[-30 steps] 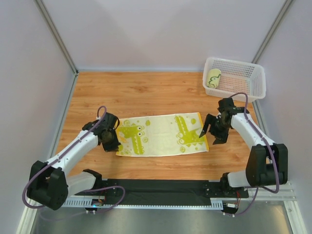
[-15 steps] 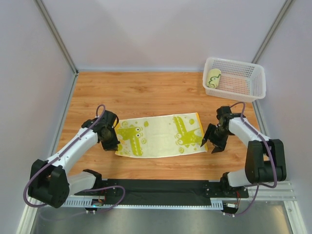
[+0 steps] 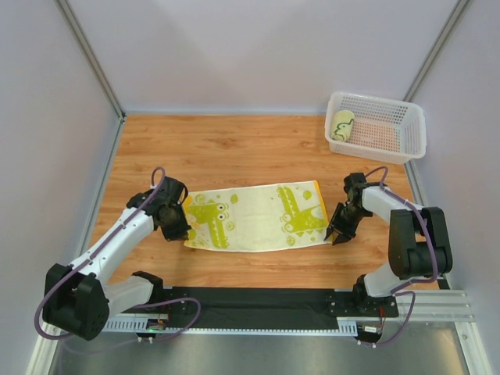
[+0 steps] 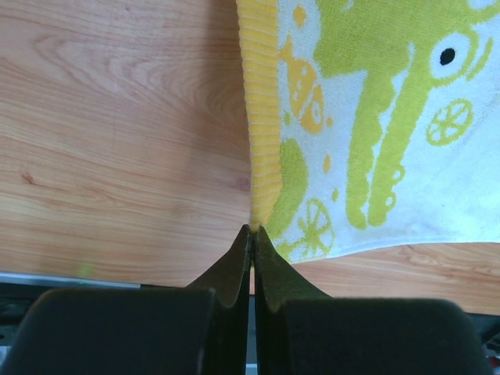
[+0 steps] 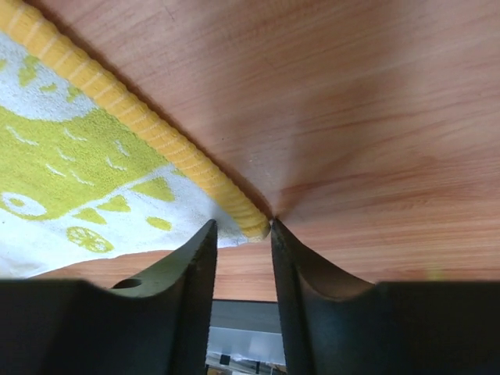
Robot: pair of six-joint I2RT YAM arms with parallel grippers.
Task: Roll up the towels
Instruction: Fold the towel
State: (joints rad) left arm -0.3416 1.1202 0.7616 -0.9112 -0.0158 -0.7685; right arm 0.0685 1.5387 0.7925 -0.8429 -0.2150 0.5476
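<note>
Towel (image 3: 258, 216) flat, left jaws clenched on one corner, grip point hidden, right jaws parted astride another corner.

A wooden worktop (image 3: 234, 148) with warm orange grain lies under the left hand (image 3: 180, 231) and the right hand (image 3: 337, 233). Well beyond the right hand, toward the far corner on its outer side, stands a white lattice basket (image 3: 377, 97). Behind both hands, along the near edge, runs a black strip (image 3: 258, 301) with a metal rail (image 3: 273, 324) just beside it. Pale walls (image 3: 258, 47) rise on the far side of the hands.
</note>
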